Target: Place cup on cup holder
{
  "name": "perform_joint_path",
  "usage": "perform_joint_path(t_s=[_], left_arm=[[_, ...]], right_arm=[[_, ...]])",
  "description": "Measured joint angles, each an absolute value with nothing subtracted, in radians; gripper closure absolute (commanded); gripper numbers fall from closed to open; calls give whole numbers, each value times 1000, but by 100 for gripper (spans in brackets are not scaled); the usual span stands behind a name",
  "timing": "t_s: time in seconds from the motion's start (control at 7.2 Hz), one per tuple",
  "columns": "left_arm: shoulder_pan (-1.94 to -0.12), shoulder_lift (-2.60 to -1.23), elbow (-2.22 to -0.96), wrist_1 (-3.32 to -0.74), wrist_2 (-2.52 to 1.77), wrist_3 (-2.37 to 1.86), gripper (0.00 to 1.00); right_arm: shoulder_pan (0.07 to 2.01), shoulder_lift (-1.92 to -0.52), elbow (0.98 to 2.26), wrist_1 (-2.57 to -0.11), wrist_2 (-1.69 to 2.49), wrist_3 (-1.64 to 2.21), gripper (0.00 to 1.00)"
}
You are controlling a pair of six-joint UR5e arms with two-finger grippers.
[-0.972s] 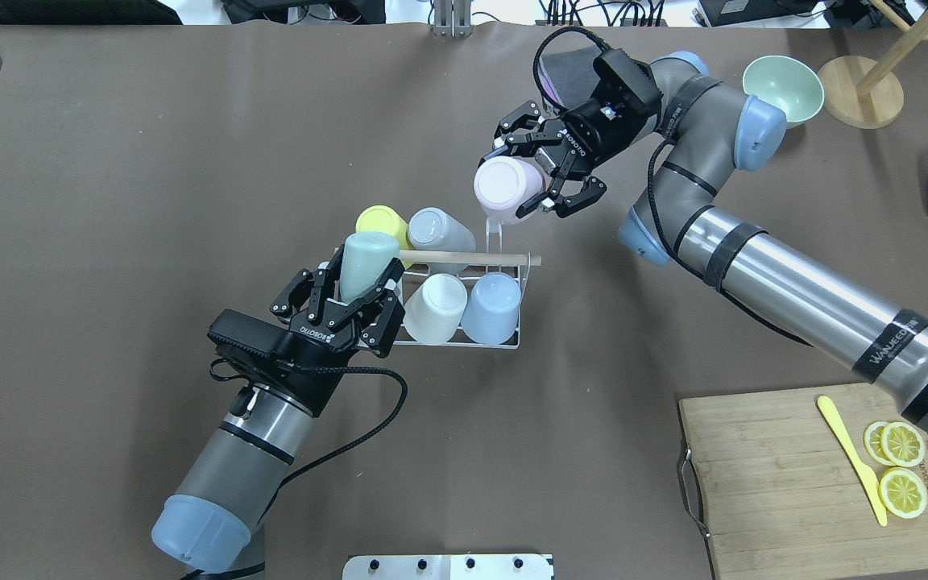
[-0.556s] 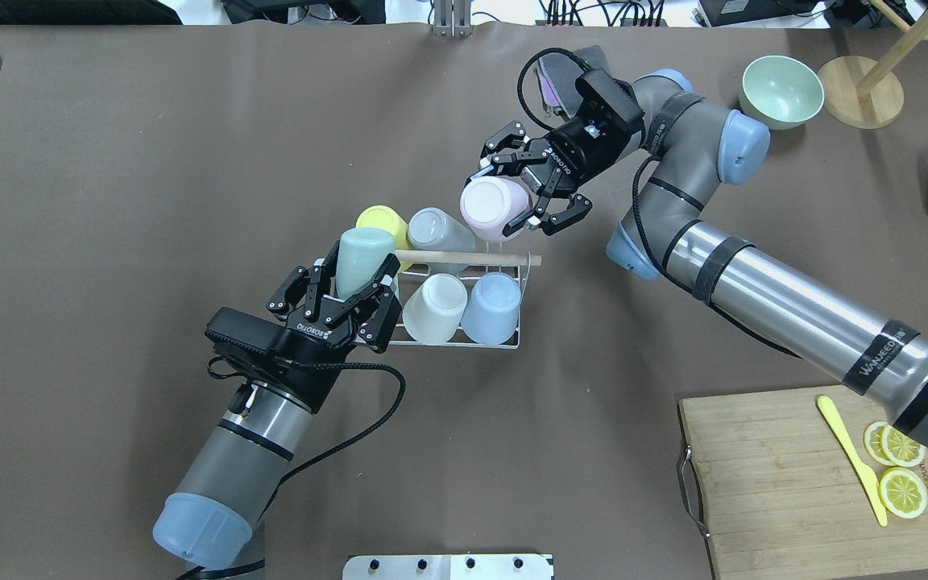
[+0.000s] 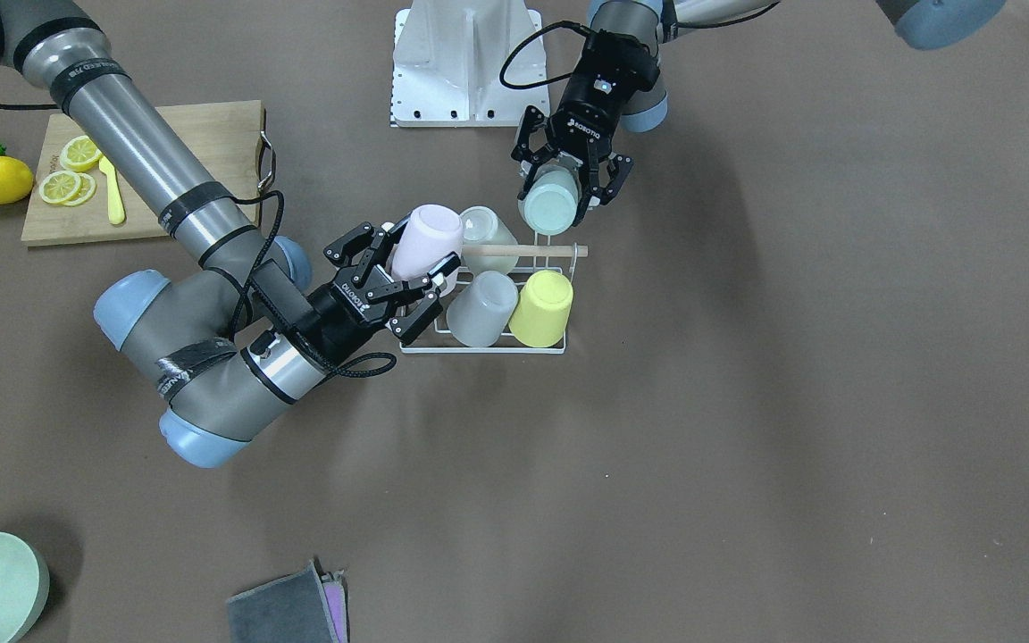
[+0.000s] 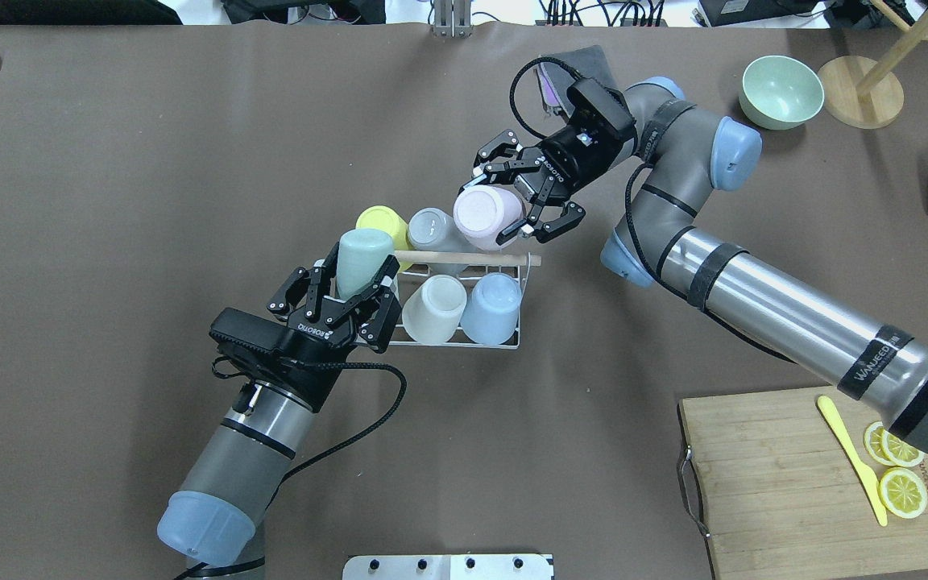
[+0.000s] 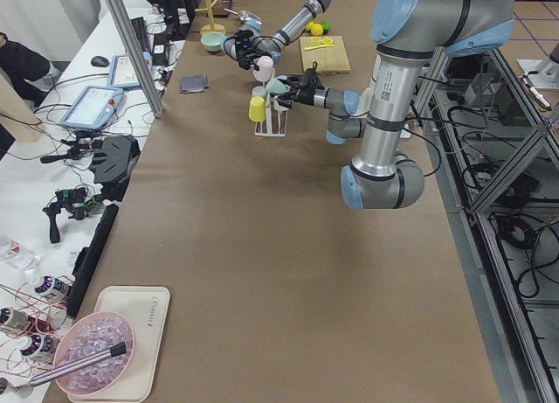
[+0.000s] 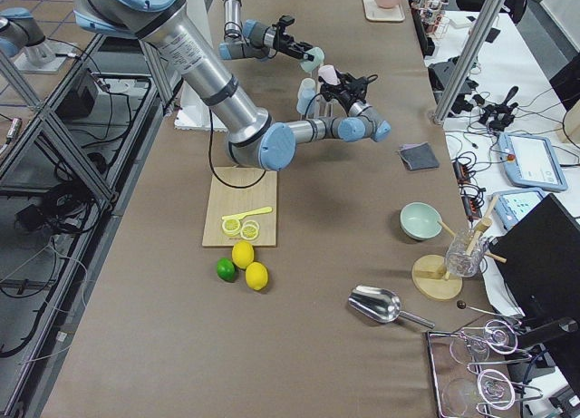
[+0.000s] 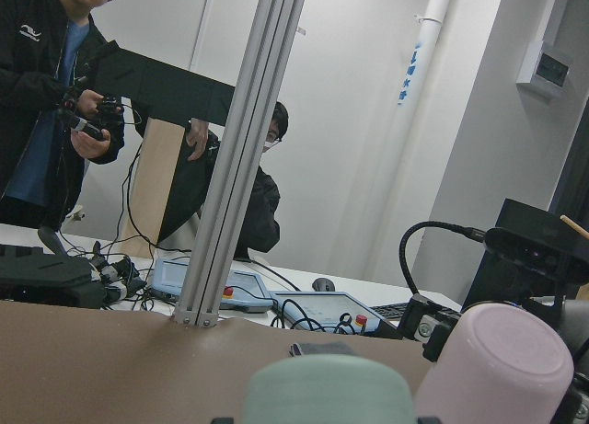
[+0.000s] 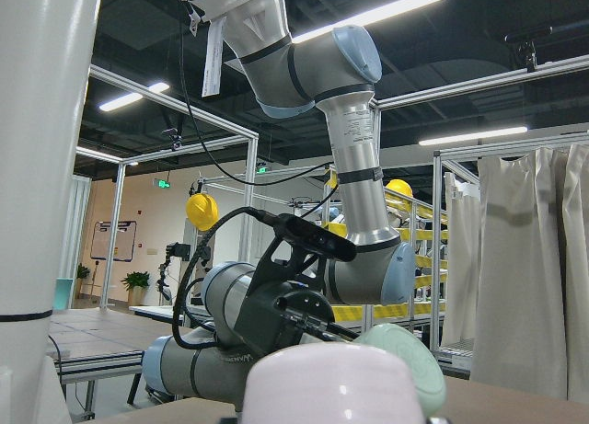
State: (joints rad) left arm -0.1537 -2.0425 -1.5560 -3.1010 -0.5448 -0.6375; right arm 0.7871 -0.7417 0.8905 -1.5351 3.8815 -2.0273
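clasping pink cup [image 4: 486,217], right pincer [image 4: 504,205]

You see the cup holder [image 4: 472,258] steeply from above twice: from behind the robot [image 3: 465,62] and, mirrored, from across the table [image 4: 150,161]. The end cameras show it small, far off. Both wrist cameras look outward, seemingly tilted upward.

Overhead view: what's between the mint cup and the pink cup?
Overhead, between mint cup and pink cup: the wooden handle, flanked by the grey cup and white cup.
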Motion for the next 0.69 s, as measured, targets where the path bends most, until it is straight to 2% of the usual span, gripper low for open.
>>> perform_joint_path(t_s=[0.69], left_arm=[[-158, -2042, -1548, -3102, -546, -638, 99]], right_arm=[[844, -757, 901, -1533, 3884, -2022, 0]])
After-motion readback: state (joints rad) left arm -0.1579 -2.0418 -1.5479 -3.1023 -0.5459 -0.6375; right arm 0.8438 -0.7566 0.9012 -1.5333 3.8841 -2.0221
